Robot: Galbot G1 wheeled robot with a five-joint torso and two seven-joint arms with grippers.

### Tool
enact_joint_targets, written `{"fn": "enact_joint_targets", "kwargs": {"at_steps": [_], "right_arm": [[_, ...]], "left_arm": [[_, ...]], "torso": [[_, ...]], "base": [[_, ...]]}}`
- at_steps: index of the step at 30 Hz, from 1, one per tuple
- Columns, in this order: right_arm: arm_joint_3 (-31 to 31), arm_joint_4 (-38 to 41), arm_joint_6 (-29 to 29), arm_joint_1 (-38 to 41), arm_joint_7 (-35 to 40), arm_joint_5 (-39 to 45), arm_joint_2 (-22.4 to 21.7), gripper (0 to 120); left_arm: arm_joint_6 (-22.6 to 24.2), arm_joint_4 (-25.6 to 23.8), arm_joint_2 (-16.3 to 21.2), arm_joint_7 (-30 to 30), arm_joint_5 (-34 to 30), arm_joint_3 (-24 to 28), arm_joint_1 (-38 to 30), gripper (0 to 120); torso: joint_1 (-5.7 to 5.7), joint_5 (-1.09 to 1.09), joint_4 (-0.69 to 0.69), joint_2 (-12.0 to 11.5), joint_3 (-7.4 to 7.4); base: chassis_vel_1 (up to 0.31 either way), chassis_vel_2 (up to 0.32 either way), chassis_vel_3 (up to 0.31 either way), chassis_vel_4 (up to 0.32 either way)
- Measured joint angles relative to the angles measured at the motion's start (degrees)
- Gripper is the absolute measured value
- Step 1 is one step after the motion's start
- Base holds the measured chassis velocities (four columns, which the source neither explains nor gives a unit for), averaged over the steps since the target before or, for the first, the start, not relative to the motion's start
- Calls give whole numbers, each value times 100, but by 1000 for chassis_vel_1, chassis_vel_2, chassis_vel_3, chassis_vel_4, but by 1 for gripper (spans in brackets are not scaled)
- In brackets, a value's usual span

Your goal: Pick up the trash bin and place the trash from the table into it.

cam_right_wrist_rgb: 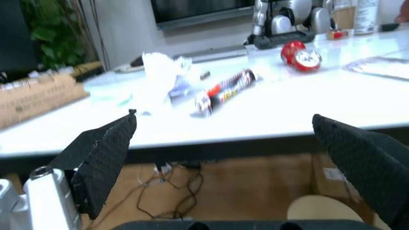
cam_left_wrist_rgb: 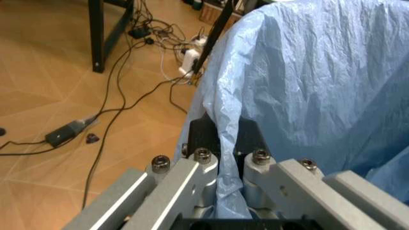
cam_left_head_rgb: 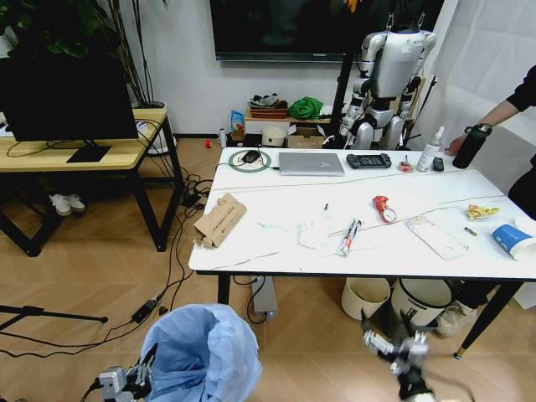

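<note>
My left gripper (cam_left_wrist_rgb: 221, 158) is clamped on the rim of the trash bin (cam_left_head_rgb: 203, 352), with a fold of its light-blue bag (cam_left_wrist_rgb: 307, 81) caught between the pads; gripping at the lip leaves the bin's mouth open and facing up, which I judge is what I want for dropping litter in. The bin sits low at my near left, short of the table's (cam_left_head_rgb: 276, 255) near edge and below its top. My right gripper (cam_right_wrist_rgb: 230, 143) hangs near the front edge on the right, fingers spread wide and holding nothing, level with the tabletop so it looks straight across the trash. Closest to it lie a red-and-white wrapper tube (cam_right_wrist_rgb: 225, 91) and crumpled white tissue (cam_right_wrist_rgb: 160, 76); a red round item (cam_right_wrist_rgb: 300, 53) sits farther back, torn brown cardboard (cam_left_head_rgb: 219, 219) off to the left, and a blue-and-white paper cup (cam_left_head_rgb: 512, 240) at the far right edge. The near strip of tabletop is open, so reaching in looks easy. Under the table on the right, a cream round bin (cam_left_head_rgb: 365, 296) and a white bin (cam_left_head_rgb: 421, 299) crowd the floor, and cables (cam_left_wrist_rgb: 128, 100) trail along the left.
</note>
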Motion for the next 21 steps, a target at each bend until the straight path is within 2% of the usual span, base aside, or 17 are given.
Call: {"fn": "enact_joint_targets", "kwargs": {"at_steps": [2,4,8,10,13,15,17,18,21], "right_arm": [[-34,53,-294,301,89,513,-506,100],[-49,51,-331,367,103,584,-600,100],[-363,-4,-920,1247,579,1563,-1436,100],[-436,-23,-1011,1397,700,1679,-1508,100],[-879,-287,-1381,2176,1148,1960,-1715,100],[-1204,-456,-1905,2701,1475,2234,-1761,100],[-1281,-493,-2075,2837,1575,2299,-1759,100],[-1468,-622,-2373,3170,1801,2382,-1715,100],[-1783,-942,-2740,3663,2152,2386,-1549,100]], "left_arm": [[133,-37,-15,-72,220,-23,12,0],[139,-37,-32,-53,253,-38,17,0],[59,19,-267,119,447,-202,-5,0],[54,25,-303,153,458,-227,-11,0],[108,-70,-461,201,486,-276,25,0],[91,-189,-573,221,543,-304,83,0],[76,-220,-603,226,556,-309,101,0],[36,-303,-663,231,568,-317,150,0],[25,-428,-745,234,553,-343,253,0]], "torso": [[-2,-1,-4,-5,-3],[-3,0,-4,-6,-3],[-6,-1,-1,-11,-7],[-6,-2,-2,-12,-7],[-7,-2,1,-16,-8],[-8,0,0,-17,-9],[-8,-1,0,-17,-9],[-8,-2,-1,-18,-10],[-9,-1,0,-20,-11]], "base": [[0,0,0,0],[0,0,0,0],[0,0,0,0],[0,0,0,0],[0,0,0,0],[0,0,0,0],[0,0,0,0],[0,0,0,0],[0,0,0,0]]}}
